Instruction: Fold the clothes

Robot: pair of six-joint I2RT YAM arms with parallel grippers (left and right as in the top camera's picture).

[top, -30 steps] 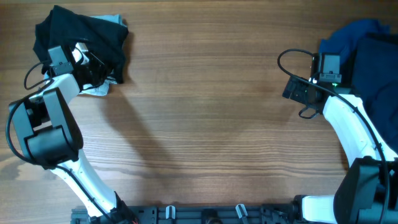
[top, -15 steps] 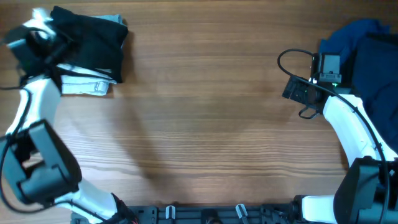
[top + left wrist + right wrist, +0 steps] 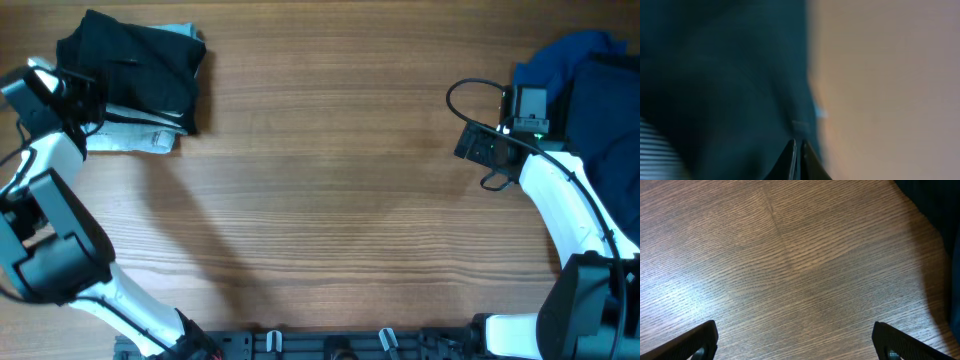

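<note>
Black cloth makes up most of the near work: the black shorts [image 3: 135, 65] lie in a loose, bunched stack at the far left of the table [image 3: 330, 200]. A pale blue garment [image 3: 188, 34] peeps out at the stack's far corner, and a whitish waistband [image 3: 130, 138] shows along its near edge. Well apart from these, at the far right, a heap of dark blue garments [image 3: 590, 80] spills over the table's edge.

All of it looks soft, light and limp. I judge it will sag and drag rather than hold a shape, and the layers may slide over one another. The waistband should be the firmest place to pinch, since it is thicker and seamed. A hem or an outer corner would serve for drawing a leg flat. A pinch in the middle of the stack risks lifting several layers at once.

The left gripper [image 3: 85, 100] sits at the left edge of the black stack. Its own view is badly blurred, but the two fingers meet with no gap, dark fabric filling the frame beside them. Whether a fold is caught between them I cannot tell.

The right gripper [image 3: 478, 148] hangs over bare wood just beside the dark blue heap — fingers spread wide, nothing between them.
</note>
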